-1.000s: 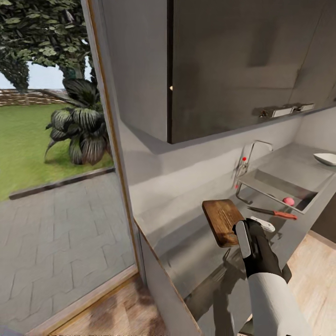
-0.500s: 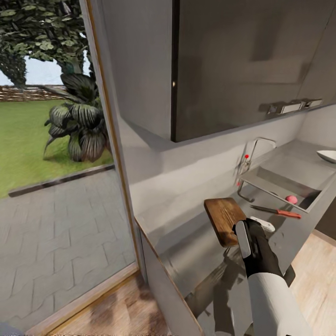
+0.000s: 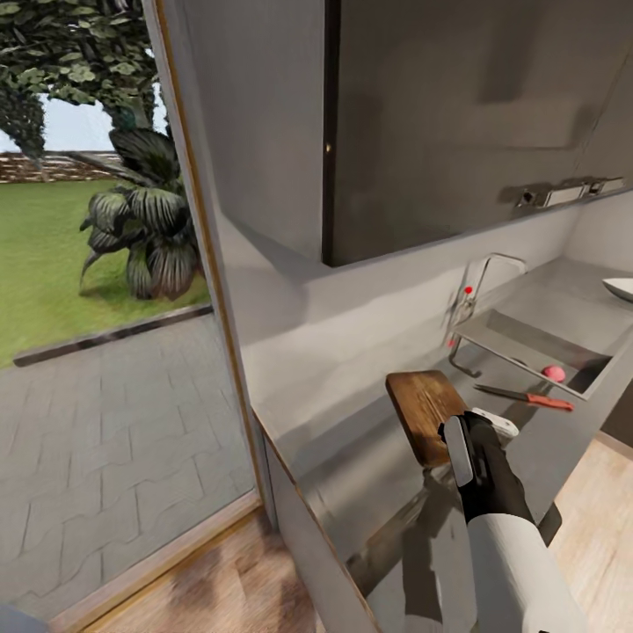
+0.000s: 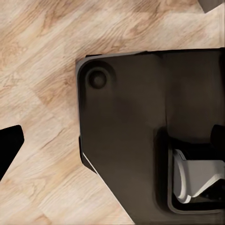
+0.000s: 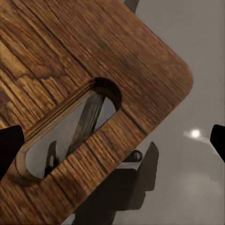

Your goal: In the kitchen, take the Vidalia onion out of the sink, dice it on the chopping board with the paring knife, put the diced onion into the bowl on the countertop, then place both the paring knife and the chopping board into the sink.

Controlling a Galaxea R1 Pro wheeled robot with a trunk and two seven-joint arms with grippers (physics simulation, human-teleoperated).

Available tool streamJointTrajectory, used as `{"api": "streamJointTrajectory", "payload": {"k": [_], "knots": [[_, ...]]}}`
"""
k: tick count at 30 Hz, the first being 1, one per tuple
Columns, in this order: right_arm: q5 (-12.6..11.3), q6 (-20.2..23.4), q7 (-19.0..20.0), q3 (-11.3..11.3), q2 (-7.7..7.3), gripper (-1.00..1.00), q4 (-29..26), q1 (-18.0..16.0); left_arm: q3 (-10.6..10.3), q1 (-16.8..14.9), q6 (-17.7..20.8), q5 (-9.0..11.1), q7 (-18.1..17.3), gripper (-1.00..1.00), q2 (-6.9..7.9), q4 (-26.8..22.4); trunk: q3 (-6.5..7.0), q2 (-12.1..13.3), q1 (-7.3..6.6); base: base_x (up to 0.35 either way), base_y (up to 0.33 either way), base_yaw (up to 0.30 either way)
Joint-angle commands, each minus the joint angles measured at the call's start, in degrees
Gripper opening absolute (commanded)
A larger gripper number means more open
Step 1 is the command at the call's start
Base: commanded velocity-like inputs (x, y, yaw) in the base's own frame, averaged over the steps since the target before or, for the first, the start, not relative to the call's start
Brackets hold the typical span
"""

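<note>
On the far left you've got a glass door (image 3: pixel 105 352) looking out on one big leafy plant (image 3: pixel 145 237). Next comes the countertop (image 3: pixel 352 440), with one chopping board (image 3: pixel 424 413) lying flat on it. Your right gripper (image 3: pixel 479 440) hangs just over the board's near end. In the right wrist view the two fingertips (image 5: pixel 9 147) sit wide apart at the frame edges, with the board's handle slot (image 5: pixel 70 126) between them, so that claw is spread and pinching nothing. Further right: one paring knife (image 3: pixel 527 397) on the counter just in front of the sink (image 3: pixel 536 338), one pink onion (image 3: pixel 554 373) in the basin, one faucet (image 3: pixel 483 281) with a red knob behind. One white bowl (image 3: pixel 618 288) sits at the far right edge. Your left wrist view shows wood floor (image 4: pixel 42 70) and the robot's dark base (image 4: pixel 136 131); can't tell that claw's state.
</note>
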Motion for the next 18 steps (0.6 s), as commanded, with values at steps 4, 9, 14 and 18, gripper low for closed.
{"api": "streamJointTrajectory", "payload": {"k": [4, 9, 14, 18], "knots": [[-0.6, 0.0, -0.5, -0.1, -0.11, 1.0, -0.1, -0.1, -0.8, 0.0, 0.0, 0.0, 0.0, 1.0, 0.14, 0.0, -0.48, -0.1, 0.04, 0.017, 0.0, 0.0], [-0.6, 0.0, -0.5, -0.1, -0.14, 1.0, -0.1, -0.1, -0.9, 0.0, 0.0, 0.0, 0.0, 1.0, 0.15, 0.0, -0.93, -0.1, 0.04, 0.002, 0.0, 0.0], [-0.6, 0.0, -0.5, -0.1, -0.08, 1.0, -0.1, -0.1, -0.9, 0.0, 0.0, 0.0, 0.1, 1.0, 0.15, 0.0, -1.39, -0.1, 0.04, 0.0, 0.0, 0.0], [-0.6, 0.0, -0.5, -0.1, -0.06, 1.0, -0.1, -0.1, -0.9, 0.0, 0.0, 0.0, 0.1, 1.0, 0.14, 0.1, -1.75, -0.1, 0.04, 0.0, 0.0, 0.0]]}}
